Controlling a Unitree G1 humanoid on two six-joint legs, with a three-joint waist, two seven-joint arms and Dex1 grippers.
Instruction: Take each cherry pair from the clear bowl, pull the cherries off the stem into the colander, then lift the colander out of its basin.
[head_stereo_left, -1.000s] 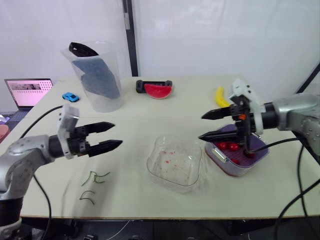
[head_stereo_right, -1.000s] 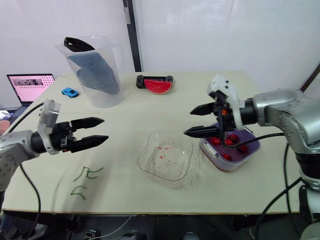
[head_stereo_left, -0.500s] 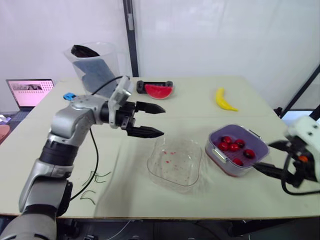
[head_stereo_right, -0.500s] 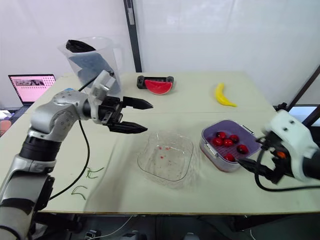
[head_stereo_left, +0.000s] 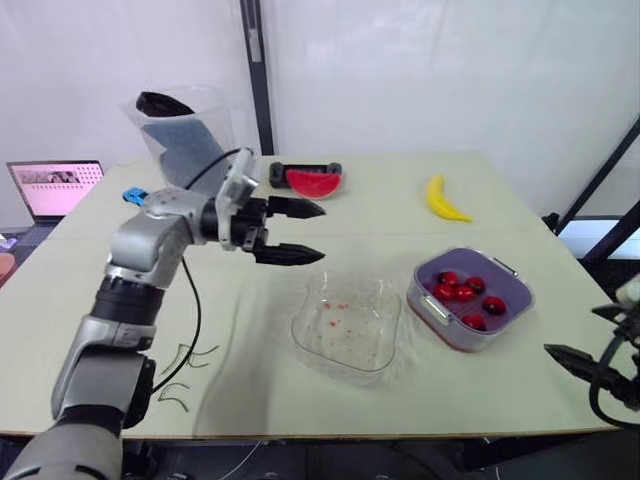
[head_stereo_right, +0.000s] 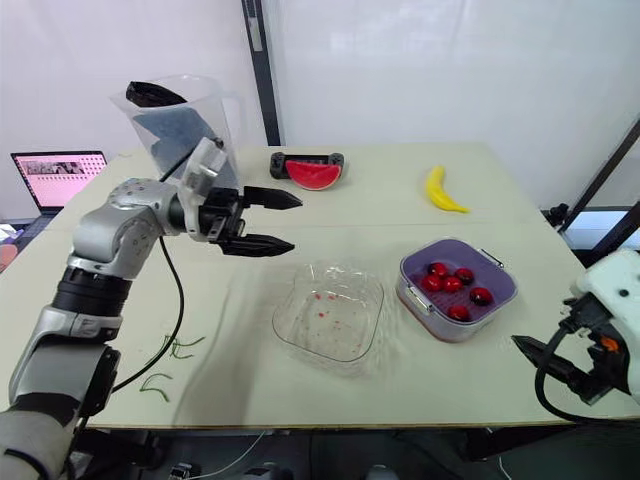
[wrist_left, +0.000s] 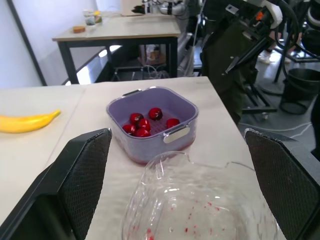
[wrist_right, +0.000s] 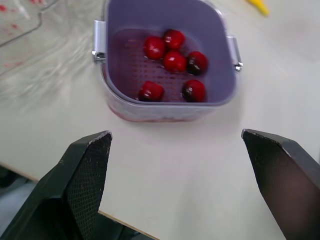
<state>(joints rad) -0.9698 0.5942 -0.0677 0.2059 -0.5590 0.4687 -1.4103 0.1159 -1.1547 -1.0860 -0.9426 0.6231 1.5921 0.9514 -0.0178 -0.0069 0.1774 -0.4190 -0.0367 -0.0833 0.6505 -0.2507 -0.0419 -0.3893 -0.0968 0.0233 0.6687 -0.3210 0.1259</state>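
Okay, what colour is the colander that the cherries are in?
The colander is pale purple, clearest in the right wrist view.

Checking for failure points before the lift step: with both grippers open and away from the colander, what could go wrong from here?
1. The colander holds six loose cherries. Lifted by one small handle, it may tilt and spill them.
2. It sits snugly in its basin, so the basin may rise with it.
3. The left gripper hovers beyond the clear bowl; reaching across could knock the bowl.
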